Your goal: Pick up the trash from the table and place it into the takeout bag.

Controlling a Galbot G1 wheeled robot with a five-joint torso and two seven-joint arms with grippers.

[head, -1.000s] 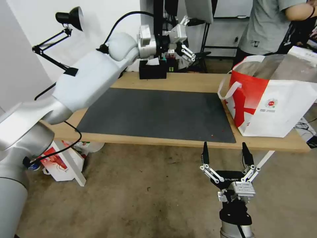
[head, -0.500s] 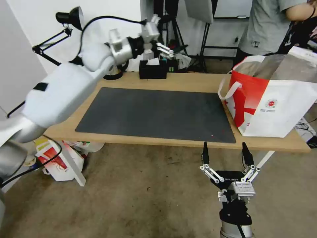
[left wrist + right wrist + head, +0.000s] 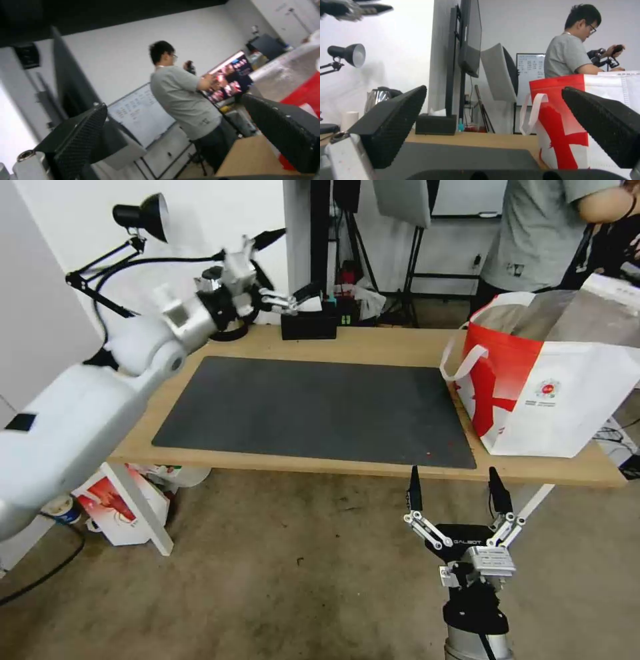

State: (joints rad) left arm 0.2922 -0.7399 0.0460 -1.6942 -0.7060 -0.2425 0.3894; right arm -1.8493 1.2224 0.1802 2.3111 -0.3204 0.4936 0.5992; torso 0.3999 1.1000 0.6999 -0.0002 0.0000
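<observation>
1. The left tool [image 3: 283, 270] is up in the air over the far left corner of the long light-wood surface [image 3: 373, 347], fingers spread wide, holding nothing.
2. The right tool [image 3: 457, 490] waits in front of the near edge, above table height, fingers apart.
3. The big red-and-white takeout bag [image 3: 553, 393] stands at the right end.

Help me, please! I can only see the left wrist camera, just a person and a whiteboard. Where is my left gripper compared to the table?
Observer: The left gripper is open and raised above the back of the table, close to the black tissue box.
Operator: Where's my other gripper?
Observer: The right gripper is open with its fingers pointing up, in front of the table's front edge and higher than the table top.
Operator: And where's the bag?
Observer: The takeout bag stands upright on the table's right end, with its top open.
</observation>
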